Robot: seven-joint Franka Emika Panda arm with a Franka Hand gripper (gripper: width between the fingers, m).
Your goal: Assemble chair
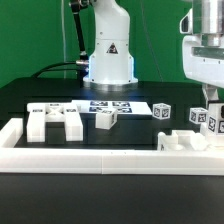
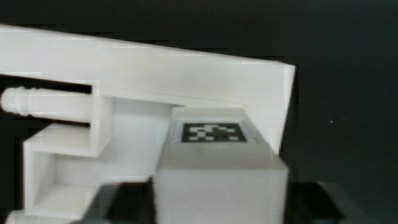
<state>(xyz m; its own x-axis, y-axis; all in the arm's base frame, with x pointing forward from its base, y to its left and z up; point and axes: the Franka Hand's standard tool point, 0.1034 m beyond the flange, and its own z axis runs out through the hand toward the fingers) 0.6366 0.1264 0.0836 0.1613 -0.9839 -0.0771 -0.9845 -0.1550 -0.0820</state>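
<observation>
The gripper [image 1: 209, 100] is seen hanging at the exterior view's right, directly above a cluster of chair pieces [image 1: 192, 138] that is parked in a corner of the border frame [image 1: 100, 156]. A tagged post [image 1: 204, 120] in that cluster is found between the fingertips, touching or very nearly so (hard to call from this angle). Whether the jaws are spread or pinching that post can't be told. The fingertips are blurred in the exterior view and barely caught in the wrist view.

In the wrist view the tagged post [image 2: 217, 170] is shown filling the middle, its tag turned to the camera. A larger white chair part [image 2: 160, 70] is seen behind it, and a ribbed peg [image 2: 36, 100] is tucked into a recess of that part.

The other chair bits are spread along the dark worktop [image 1: 60, 95]. A tagged cube [image 1: 164, 112] is set near the cluster, a small block [image 1: 107, 118] lies near the middle, and a flat slab with cutouts [image 1: 55, 122] is laid at the exterior view's left, well apart from the gripper. The marker board [image 1: 110, 104] is laid flat in front of the robot base [image 1: 108, 50].
</observation>
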